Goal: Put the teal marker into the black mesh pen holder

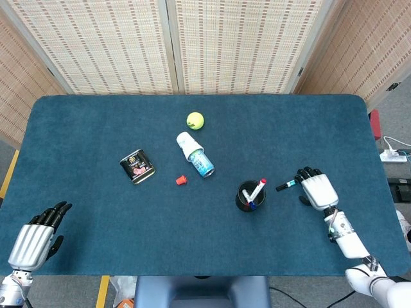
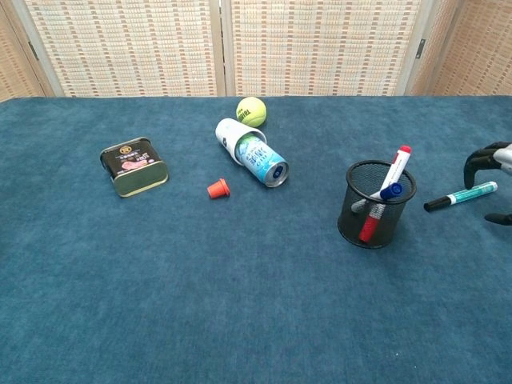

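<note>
Reaching for the teal marker

My right hand (image 1: 318, 190) hangs over the far end of the teal marker (image 2: 462, 196), fingers (image 2: 478, 159) apart and holding nothing. The marker lies flat on the bench (image 1: 96, 128), at about 3 o'clock from the black mesh pen holder (image 2: 376, 210), near it but not touching. I think this is the reach step. Next I need to lower my fingers around the marker, pinch it, lift it, and tip it into the holder beside the red and blue pens (image 2: 390, 186). My left hand (image 1: 33, 236) waits at about 8 o'clock, fingers loose and holding nothing.
</note>
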